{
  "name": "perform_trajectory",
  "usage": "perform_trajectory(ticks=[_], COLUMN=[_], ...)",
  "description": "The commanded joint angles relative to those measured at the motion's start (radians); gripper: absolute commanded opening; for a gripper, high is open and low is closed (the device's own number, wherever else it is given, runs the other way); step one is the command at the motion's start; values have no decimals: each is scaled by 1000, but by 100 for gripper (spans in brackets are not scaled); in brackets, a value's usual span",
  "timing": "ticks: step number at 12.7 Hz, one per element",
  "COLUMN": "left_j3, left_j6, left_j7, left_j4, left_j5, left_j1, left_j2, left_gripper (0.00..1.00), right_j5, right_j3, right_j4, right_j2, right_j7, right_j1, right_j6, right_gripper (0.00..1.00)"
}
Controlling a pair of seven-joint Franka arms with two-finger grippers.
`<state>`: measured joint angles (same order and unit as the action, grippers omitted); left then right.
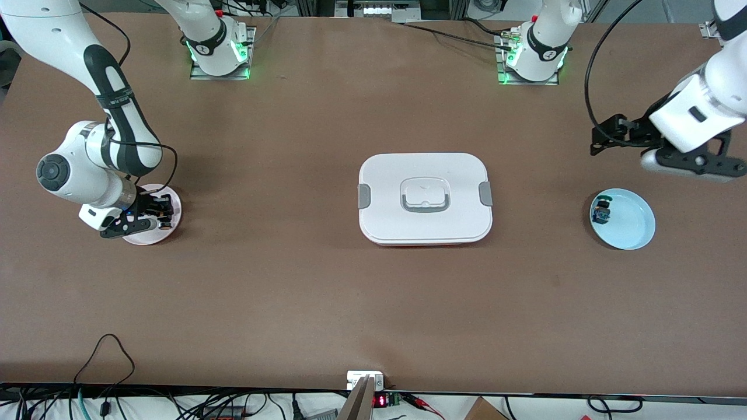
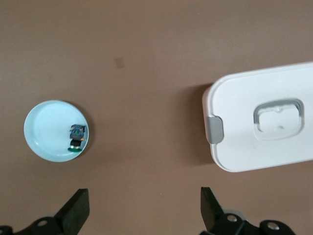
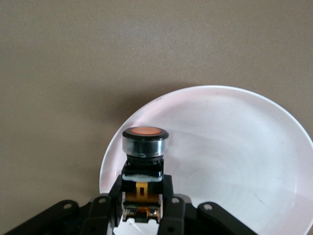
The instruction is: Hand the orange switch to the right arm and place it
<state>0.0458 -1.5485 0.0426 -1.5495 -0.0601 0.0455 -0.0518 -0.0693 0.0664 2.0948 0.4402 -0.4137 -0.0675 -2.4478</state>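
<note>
The orange switch [image 3: 144,169] is held clamped in the right gripper [image 1: 153,214] over the pink plate [image 1: 173,209]. The left gripper [image 2: 142,208] is held wide apart, empty, above the table near the blue plate [image 1: 636,224].

A plain matte brown tabletop [image 1: 292,280] carries a white rectangular lidded box [image 1: 425,198] with grey side clips. The small black switch [image 3: 144,169] has an orange cap and a silver ring, over a pale pink round plate [image 3: 234,161]. A black part with blue and green accents [image 1: 601,213] sits on a light blue round plate [image 1: 633,224].
</note>
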Motion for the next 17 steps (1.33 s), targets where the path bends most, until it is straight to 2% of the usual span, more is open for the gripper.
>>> perform_trajectory(ticks=[1,2,3,6,7,9,13,17], left_j3=[-34,-27,-23,-23,-17,9,8,8], left_j6=[-44,-47,-54,-61,-59,-44,-41,-64], left_j7=[51,48,48,54,62,65,57,49], left_j4=[-80,-87,-87,-113,-110,-109,-70,-67], left_j5=[25,23,25,43,118,141,131,109], left_j1=[13,-5,-13,-22,-18,-21,-21,-19], left_j2=[49,47,46,44,46,47,24,23], left_gripper=[100,100,100,100,100,100,100,100], right_j5=[17,17,17,6,5,0,12,11], right_j3=[-7,-8,-8,-8,-8,-13,-19,-20], right_j4=[8,7,5,-25,-68,-168,-206,-277], right_j2=[-11,-15,-21,-41,-47,-69,-265,-403], right_j7=[-25,-40,-40,-27,-25,39,216,246], right_j1=[-18,-21,-24,-24,-23,-14,77,115], right_j6=[-5,-5,-2,55,105,270,453,634], right_gripper=[24,65,98,100,100,100,100,100])
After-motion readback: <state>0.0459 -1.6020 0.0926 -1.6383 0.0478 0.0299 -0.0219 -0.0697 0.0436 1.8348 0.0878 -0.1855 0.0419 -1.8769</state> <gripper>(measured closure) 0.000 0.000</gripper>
